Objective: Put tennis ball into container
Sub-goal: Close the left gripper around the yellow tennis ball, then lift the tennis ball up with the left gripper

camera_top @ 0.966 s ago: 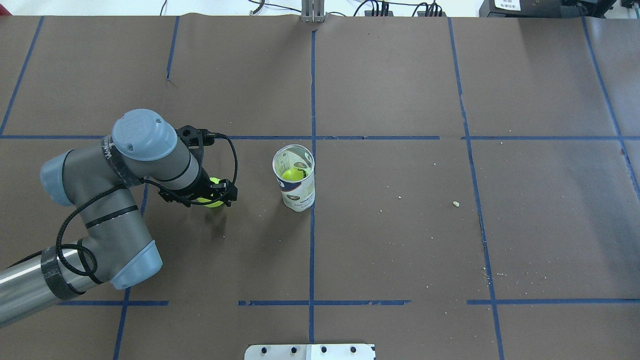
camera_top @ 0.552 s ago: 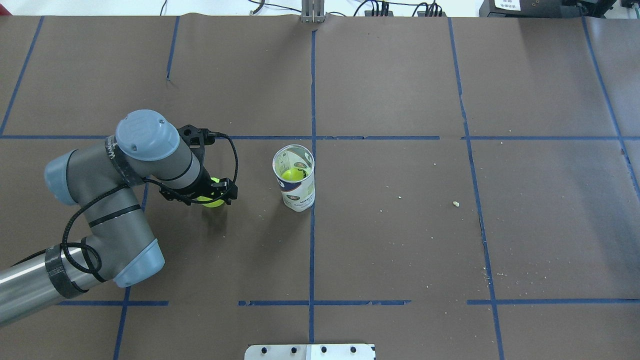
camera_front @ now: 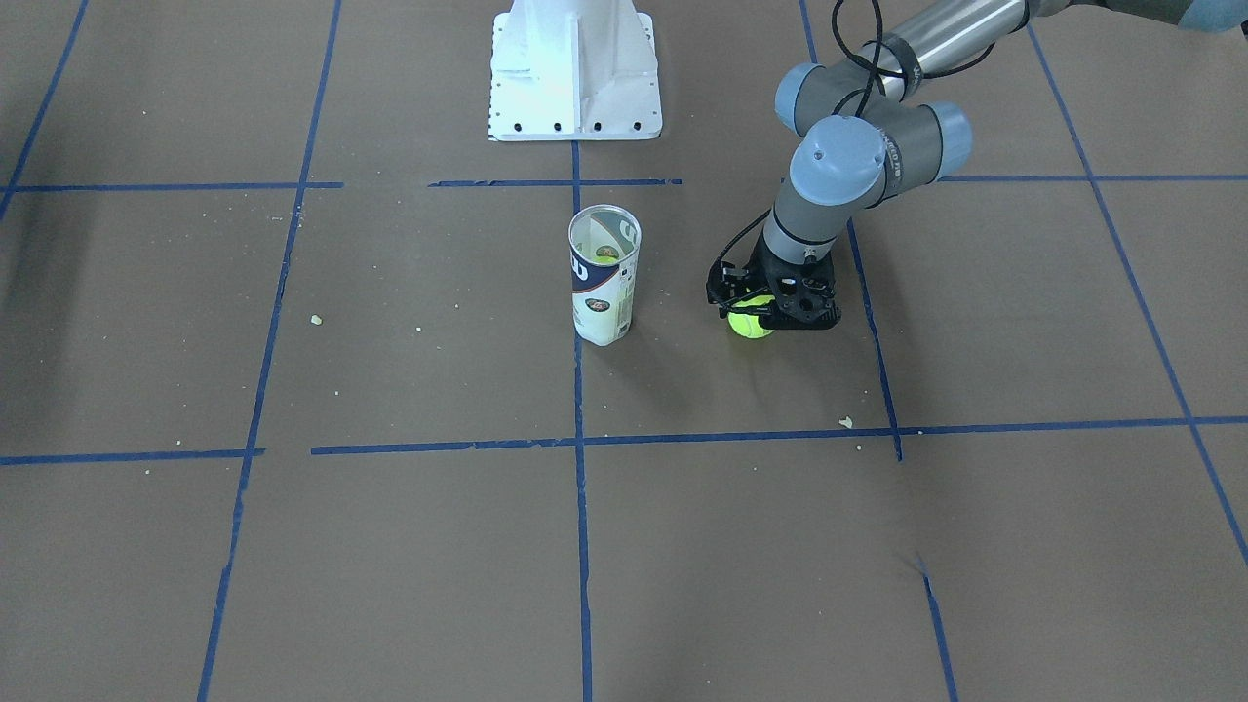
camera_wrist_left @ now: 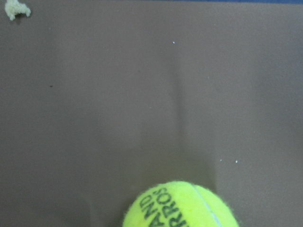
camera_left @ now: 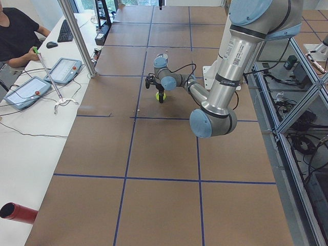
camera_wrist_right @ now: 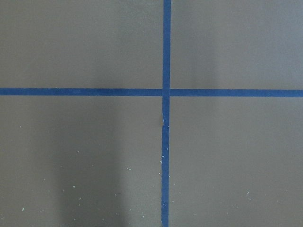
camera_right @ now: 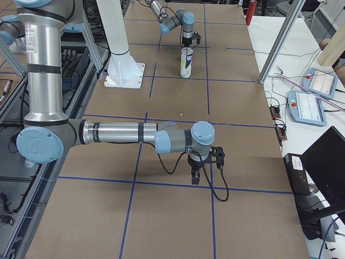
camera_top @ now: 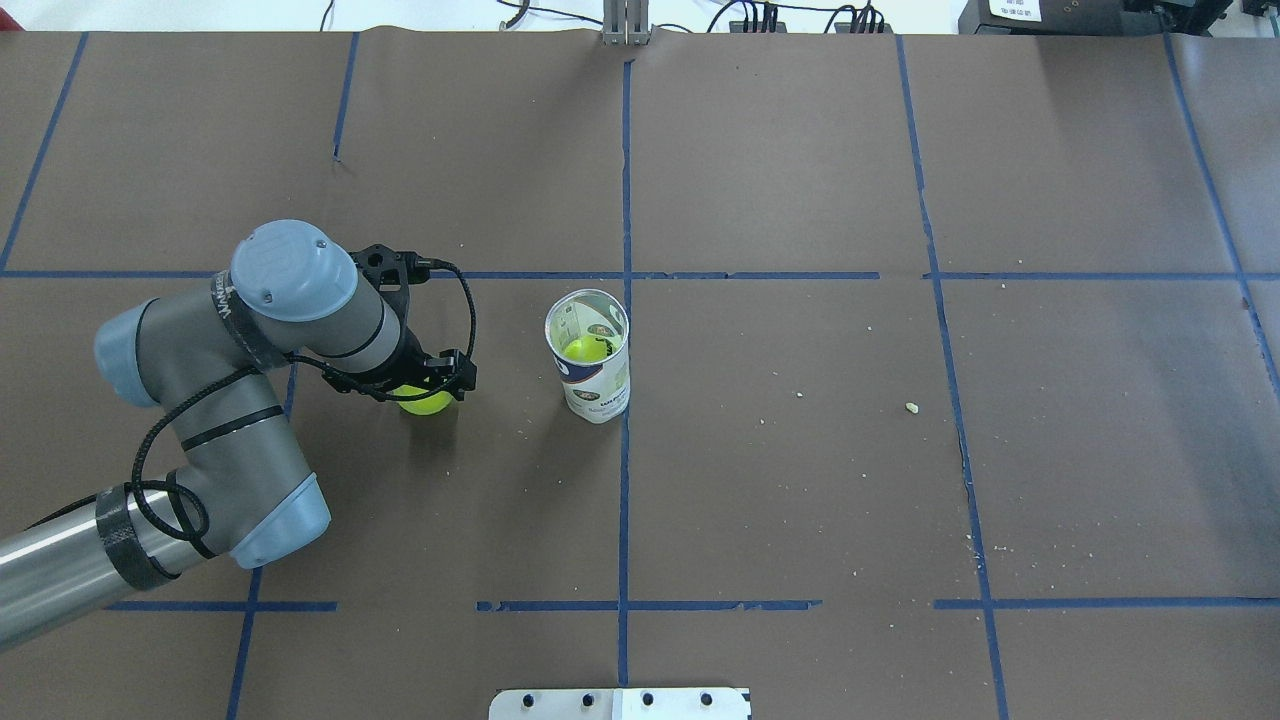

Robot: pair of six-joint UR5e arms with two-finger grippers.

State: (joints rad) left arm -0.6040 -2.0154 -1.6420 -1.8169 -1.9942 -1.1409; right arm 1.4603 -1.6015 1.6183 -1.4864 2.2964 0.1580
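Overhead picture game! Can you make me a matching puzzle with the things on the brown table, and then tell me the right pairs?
Things:
1. tennis ball
2. container
3. left pincer
4. white robot base

Clues:
A. stands upright with another ball inside
B. black, down right over the loose ball
C. yellow-green with black letters
D. at the table edge nearest the robot

Pairs: 1-C, 2-A, 3-B, 4-D

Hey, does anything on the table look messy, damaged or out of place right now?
Only small things: pale crumbs litter the brown paper, and the blue tape line is ragged with gaps. The container stands upright.
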